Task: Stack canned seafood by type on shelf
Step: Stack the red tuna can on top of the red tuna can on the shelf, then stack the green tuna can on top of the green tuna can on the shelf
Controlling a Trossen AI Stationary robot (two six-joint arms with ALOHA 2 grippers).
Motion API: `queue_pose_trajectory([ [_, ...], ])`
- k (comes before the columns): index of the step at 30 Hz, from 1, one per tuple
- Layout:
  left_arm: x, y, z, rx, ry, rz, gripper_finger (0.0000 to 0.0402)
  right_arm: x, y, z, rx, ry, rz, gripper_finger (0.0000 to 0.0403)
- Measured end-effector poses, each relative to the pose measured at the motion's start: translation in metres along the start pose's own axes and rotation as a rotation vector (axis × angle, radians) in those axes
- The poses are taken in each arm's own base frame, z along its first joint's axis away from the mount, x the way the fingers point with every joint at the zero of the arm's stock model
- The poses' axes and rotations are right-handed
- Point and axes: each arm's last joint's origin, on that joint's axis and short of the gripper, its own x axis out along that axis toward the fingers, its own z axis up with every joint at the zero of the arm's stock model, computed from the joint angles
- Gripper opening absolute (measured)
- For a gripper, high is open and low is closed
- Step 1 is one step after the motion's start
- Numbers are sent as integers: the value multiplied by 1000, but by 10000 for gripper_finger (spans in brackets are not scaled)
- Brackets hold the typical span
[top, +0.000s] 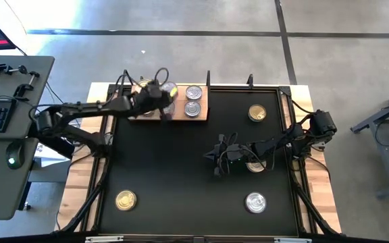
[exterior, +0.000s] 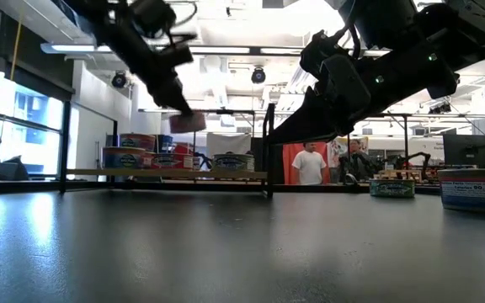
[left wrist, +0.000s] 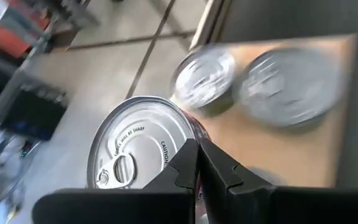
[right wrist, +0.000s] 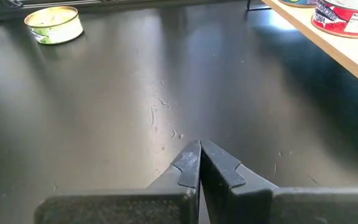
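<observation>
Left gripper (top: 159,94) above the shelf (top: 202,101), fingers (left wrist: 188,165) clenched on the rim of a raised tin (left wrist: 135,146), lid up and tilted. Directly beneath: the shelf, long axis running along the counter's (top: 174,175) far edge. Just beside, toward the right arm: two silver tins (top: 193,92) standing on the board (others hidden under the arm, not countable). Right gripper (top: 216,160) mid-counter, fingers pressed together, empty. On the counter, four more: two gold tins (top: 256,113), one silver tin (top: 255,201), one half-hidden tin (top: 255,166) under the right arm.
</observation>
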Motion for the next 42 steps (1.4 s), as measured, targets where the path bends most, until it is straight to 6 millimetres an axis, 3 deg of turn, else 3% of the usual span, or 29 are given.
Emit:
queue_pose_trajectory([
  [5, 26, 16, -21, -14, 92, -2, 0, 0, -1, 0, 1, 0, -3, 0],
  [13, 51, 15, -34, -18, 132, -30, 0, 1, -5, 1, 10, -1, -17, 0],
  [20, 51, 17, -32, -20, 124, -8, 6, 1, -5, 1, 14, -1, -17, 0],
  [33, 50, 15, -31, -14, 119, -11, 55, 1, -5, 1, 10, 0, -13, 0],
  [42, 37, 10, -18, -32, 59, -15, 67, 1, -5, 1, 10, 1, -13, 0],
])
